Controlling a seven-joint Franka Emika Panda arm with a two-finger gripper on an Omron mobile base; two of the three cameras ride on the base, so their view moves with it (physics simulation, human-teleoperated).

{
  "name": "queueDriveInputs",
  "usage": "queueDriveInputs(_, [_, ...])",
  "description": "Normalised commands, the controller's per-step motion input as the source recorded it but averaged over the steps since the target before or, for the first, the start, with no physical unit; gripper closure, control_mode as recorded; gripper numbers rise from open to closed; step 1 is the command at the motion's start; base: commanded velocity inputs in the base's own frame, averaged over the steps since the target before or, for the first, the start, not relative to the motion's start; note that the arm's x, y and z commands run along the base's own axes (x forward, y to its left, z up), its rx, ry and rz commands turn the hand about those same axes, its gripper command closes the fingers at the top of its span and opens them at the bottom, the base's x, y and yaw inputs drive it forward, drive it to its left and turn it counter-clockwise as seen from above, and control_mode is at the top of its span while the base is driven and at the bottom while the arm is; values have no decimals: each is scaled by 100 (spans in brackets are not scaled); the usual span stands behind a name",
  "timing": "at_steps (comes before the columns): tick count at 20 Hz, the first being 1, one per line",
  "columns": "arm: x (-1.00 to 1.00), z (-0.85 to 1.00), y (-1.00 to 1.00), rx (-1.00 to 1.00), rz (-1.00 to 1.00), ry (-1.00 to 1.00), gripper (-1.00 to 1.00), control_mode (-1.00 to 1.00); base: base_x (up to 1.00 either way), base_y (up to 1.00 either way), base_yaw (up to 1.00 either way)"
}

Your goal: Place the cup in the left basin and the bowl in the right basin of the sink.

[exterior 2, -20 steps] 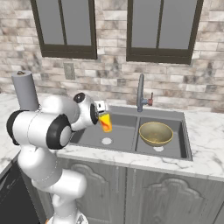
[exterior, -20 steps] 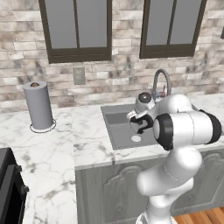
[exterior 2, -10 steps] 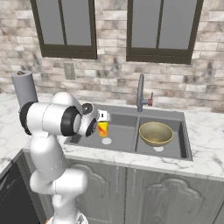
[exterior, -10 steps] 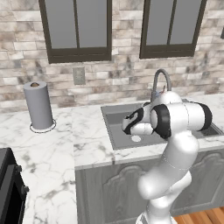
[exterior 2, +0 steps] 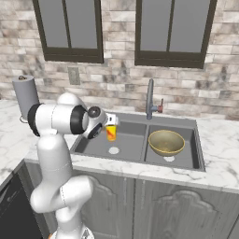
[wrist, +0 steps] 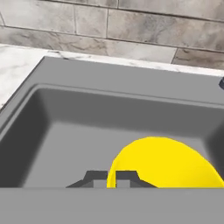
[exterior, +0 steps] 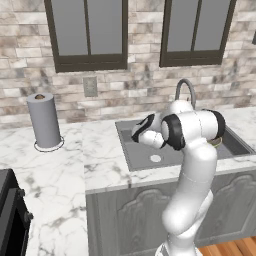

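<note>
Step in hand: the cup (exterior 2: 111, 133) hangs at the gripper (exterior 2: 109, 122) above the left basin (exterior 2: 122, 148) of the sink (exterior 2: 200, 158); by my judgement this is the delivery of the cup, with the lowering and release not yet done.

Bowl: the bowl (exterior 2: 166, 142) lies in the right basin (exterior 2: 193, 151), upright, next to the pale drain. That half of the task appears complete.

Jaws: drawn in narrow and closed on the cup. In the hand view the fingertips (wrist: 117, 179) sit against the rim of the yellow cup (wrist: 162, 162), which bulks large just ahead of them. Exactly how the rim is pinched cannot be made out.

Cup position: clear of the basin floor, above the drain (exterior 2: 113, 150) and toward the middle-back part of the compartment; upright or close to it in the right base view.

Left base view: the gripper (exterior: 140, 132) hangs over the left basin (exterior: 145, 155); the arm hides the cup here.

Next move, judged: bring the cup down until it meets the basin floor, keeping it on the left side of the divider, then part the jaws and lift away.

Risk, judged: a release from height could tip the small tumbler.
</note>
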Motion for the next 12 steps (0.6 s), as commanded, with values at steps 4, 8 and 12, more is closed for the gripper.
queueDriveInputs(4, [28, -24, -5, 0, 0, 0, 100, -100, 0, 0, 0])
queueDriveInputs(8, [13, -45, -7, 0, 0, 0, 100, -100, 0, 0, 0])
queueDriveInputs(12, [0, -63, -10, 0, 0, 0, 100, -100, 0, 0, 0])
